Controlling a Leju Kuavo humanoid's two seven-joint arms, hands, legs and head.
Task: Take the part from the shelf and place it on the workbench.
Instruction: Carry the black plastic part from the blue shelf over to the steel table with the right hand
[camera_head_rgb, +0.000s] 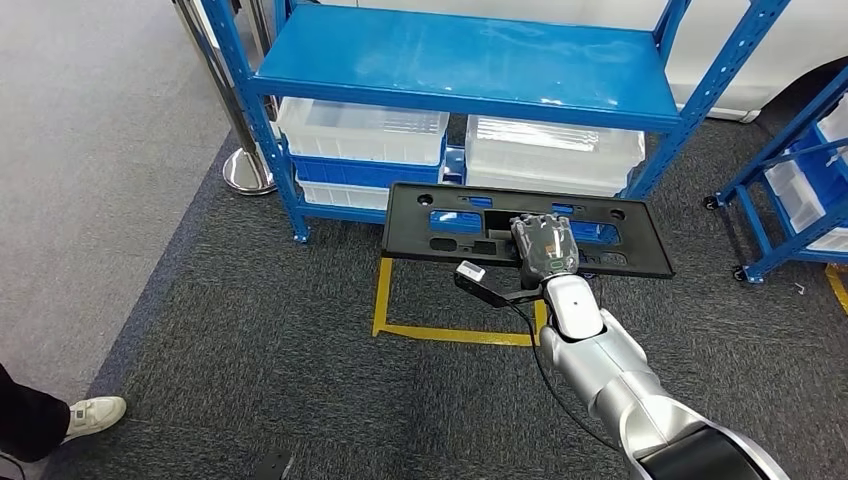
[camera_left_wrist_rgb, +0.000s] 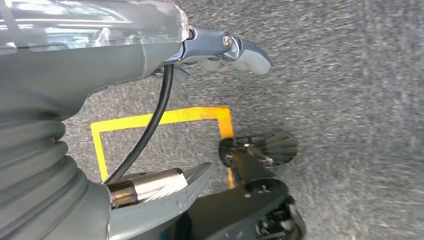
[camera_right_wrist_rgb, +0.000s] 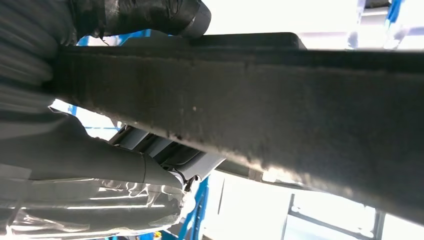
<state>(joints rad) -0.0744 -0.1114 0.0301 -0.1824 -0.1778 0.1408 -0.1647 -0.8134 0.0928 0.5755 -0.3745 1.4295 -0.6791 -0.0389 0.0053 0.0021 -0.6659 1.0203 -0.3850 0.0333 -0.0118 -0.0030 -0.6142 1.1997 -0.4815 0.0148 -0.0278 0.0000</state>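
Right hand (camera_head_rgb: 545, 246) holds black part (camera_head_rgb: 440, 235); no readable writing

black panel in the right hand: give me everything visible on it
The black panel is a long, flat rectangular plate, matte plastic by the look, with several cutouts and small round holes; blue shows through the openings. It is held roughly level in the air in front of the blue shelf, above the carpet. The right hand grips its near long edge, right of centre. Nothing else touches it.
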